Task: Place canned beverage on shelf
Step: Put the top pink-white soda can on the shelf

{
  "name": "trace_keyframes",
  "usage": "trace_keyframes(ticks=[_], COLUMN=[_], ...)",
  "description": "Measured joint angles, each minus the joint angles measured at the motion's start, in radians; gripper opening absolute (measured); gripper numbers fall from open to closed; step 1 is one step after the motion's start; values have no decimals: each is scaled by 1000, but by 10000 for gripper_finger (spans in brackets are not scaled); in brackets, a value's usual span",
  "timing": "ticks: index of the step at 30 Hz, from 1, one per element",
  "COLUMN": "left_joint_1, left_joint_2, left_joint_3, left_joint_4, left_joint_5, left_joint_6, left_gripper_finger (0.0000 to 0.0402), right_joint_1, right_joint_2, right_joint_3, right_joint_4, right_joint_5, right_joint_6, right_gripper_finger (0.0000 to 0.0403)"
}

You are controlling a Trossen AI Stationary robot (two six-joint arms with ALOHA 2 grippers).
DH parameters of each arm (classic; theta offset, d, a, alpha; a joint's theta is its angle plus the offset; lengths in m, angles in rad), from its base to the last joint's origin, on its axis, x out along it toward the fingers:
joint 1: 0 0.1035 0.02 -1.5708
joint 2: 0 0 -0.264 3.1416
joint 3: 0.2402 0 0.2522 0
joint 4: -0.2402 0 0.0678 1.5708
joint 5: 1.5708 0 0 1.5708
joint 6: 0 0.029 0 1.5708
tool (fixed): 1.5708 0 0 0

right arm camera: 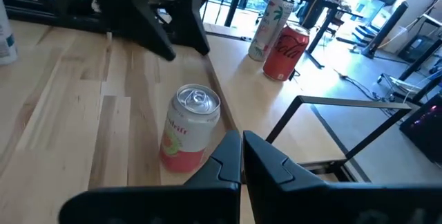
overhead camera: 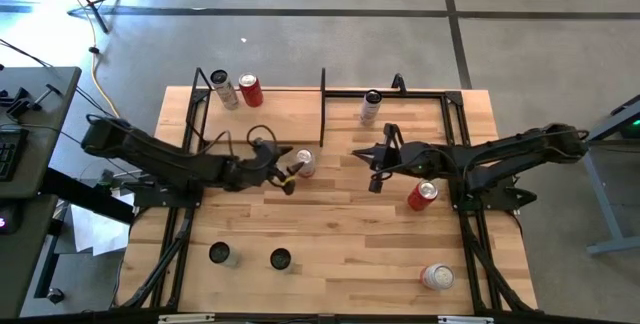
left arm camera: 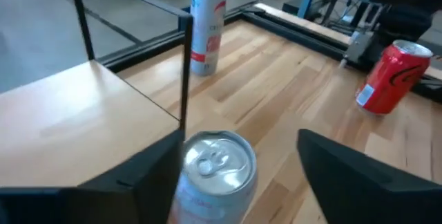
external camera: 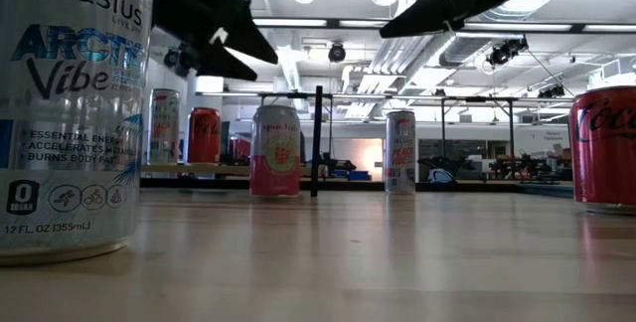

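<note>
A pink canned beverage (overhead camera: pixel 303 163) stands upright on its base on the table, just off the shelf's (overhead camera: pixel 270 114) near right corner. My left gripper (overhead camera: pixel 286 170) is open beside it. In the left wrist view the can's silver top (left arm camera: pixel 217 158) shows between the two fingers (left arm camera: pixel 138 175), and I see no touch. My right gripper (right arm camera: pixel 242 160) is shut and empty. It hovers to the can's right (overhead camera: pixel 360 152), pointing toward it. Two cans (overhead camera: pixel 228 89) (overhead camera: pixel 250 89) stand at the shelf's far left.
A slim can (overhead camera: pixel 371 107) stands at the far middle and a red can (overhead camera: pixel 422 195) under my right arm. One more (overhead camera: pixel 437 277) is at the near right and two (overhead camera: pixel 220 254) (overhead camera: pixel 280 260) at the near left. The shelf's black upright (left arm camera: pixel 185 72) rises beside the pink can.
</note>
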Motion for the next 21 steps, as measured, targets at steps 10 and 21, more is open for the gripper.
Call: trace_keyframes(ticks=[10, 21], left_joint_1=[78, 164], left_joint_2=[92, 175], left_joint_3=[189, 249], left_joint_4=[-314, -387], left_joint_5=[119, 263], left_joint_6=[19, 34], left_gripper_finger=[323, 323], right_joint_1=[1, 2], right_joint_2=[1, 1], right_joint_3=[3, 4], right_joint_4=[-8, -13], right_joint_5=[-4, -6], right_joint_6=[-1, -1], right_gripper_finger=[0, 0])
